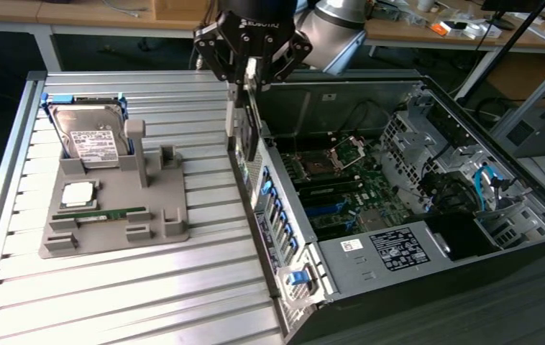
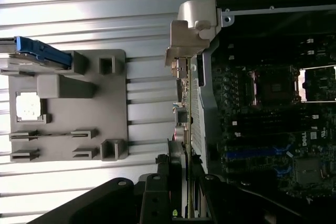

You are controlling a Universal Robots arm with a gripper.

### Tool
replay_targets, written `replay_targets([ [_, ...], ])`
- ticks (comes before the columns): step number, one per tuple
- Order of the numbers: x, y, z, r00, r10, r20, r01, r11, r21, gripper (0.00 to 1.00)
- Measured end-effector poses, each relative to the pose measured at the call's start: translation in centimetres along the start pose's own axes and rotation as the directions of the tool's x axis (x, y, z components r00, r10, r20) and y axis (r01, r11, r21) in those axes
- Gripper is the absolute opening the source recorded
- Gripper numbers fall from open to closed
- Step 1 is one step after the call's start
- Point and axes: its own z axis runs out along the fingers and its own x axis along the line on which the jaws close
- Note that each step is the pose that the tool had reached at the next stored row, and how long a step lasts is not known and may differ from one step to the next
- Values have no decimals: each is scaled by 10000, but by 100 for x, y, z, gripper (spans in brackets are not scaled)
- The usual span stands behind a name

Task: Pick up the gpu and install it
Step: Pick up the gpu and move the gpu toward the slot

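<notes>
Carry step: your gripper (image 1: pixel 249 80) pinches gpu (image 1: pixel 241 129) upright above computer case (image 1: pixel 349 108) wall. You'll need card edge squared over motherboard (image 1: pixel 344 190) slot.

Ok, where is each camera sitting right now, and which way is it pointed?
Exterior view: off the arm, high up, looking down on the table, the fixture and the open case; the arm and its end effector show, gripping the gpu edge-down by the case wall.
Wrist view: on the wrist, looking down past the end effector along the gpu.
Shared: gpu, fixture, case, table.
</notes>
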Motion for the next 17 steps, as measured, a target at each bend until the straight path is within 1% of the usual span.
replay_targets([
  [7, -139, -30, 2, 10000, 1, -14, -1, 10000, 8, 27],
  [17, -310, -55, 4, 10000, 1, -30, -1, 10000, 19, 27],
])
